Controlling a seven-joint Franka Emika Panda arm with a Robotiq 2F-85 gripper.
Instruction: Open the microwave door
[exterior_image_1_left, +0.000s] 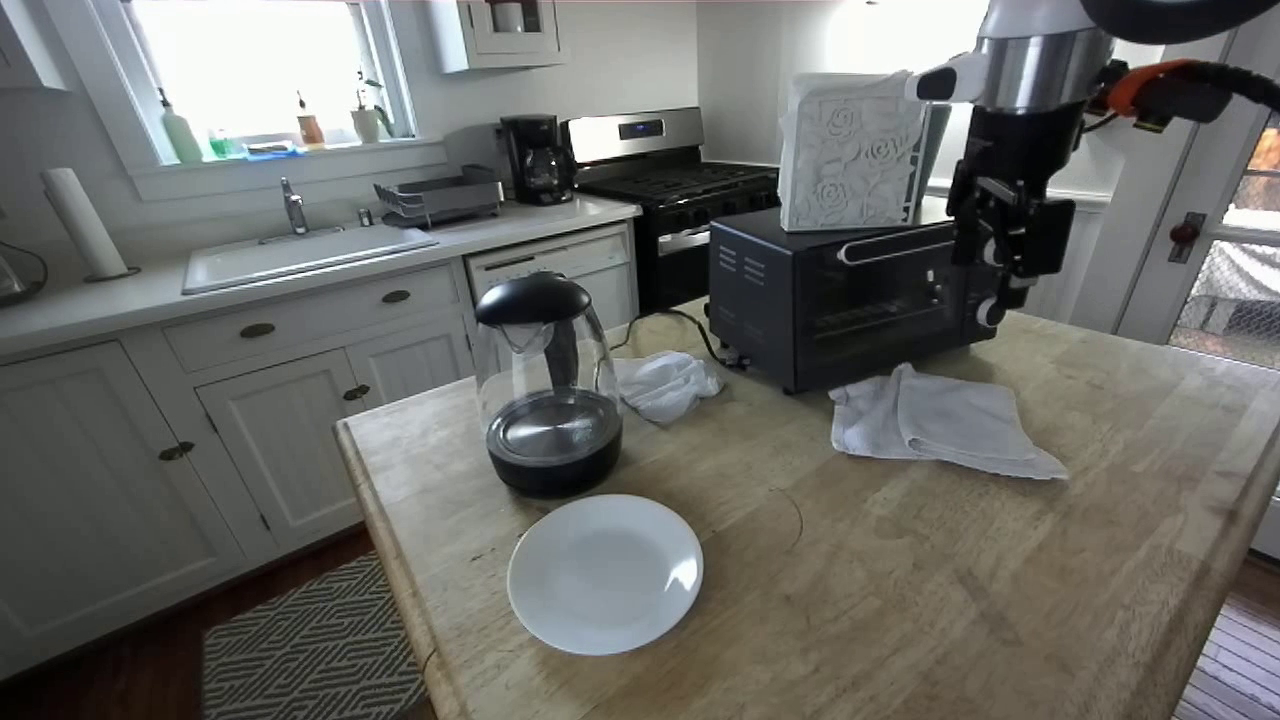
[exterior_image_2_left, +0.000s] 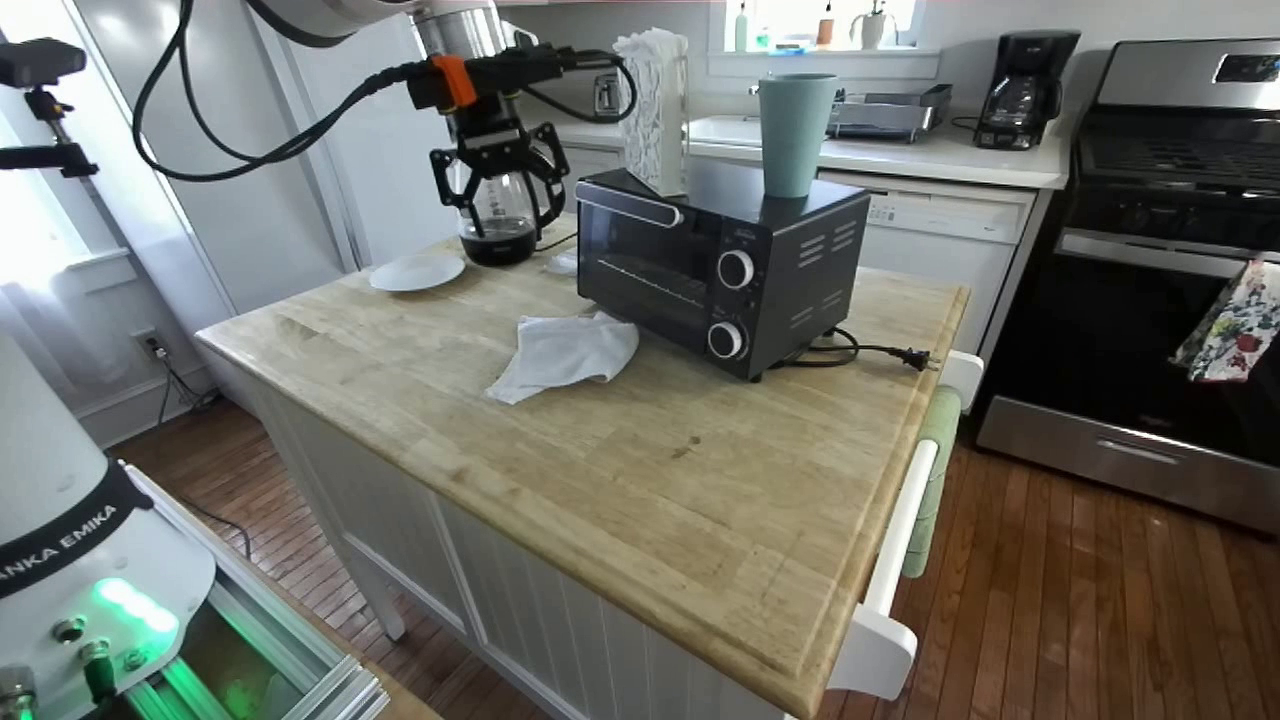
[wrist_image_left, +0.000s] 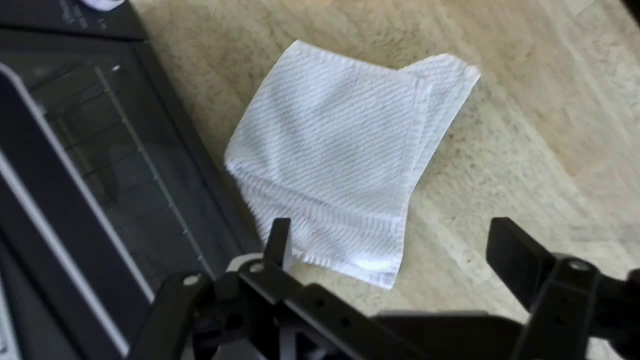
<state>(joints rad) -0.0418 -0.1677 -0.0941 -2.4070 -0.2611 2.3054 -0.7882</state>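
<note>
Hanging low in the wrist view, splayed and empty, the gripper could, yanking the door, topple the cup (atop the microwave).

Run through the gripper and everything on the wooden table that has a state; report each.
Gripper: open, fingers apart, holding nothing.
Microwave door: closed.
Black plug: unplugged.
Glass kettle: upright, lid down.
White plate: face up.
White cloth: folded over, lying flat.
White bundle near the kettle: crumpled.
Green cup: upright.
Rose-patterned holder: upright.
</note>
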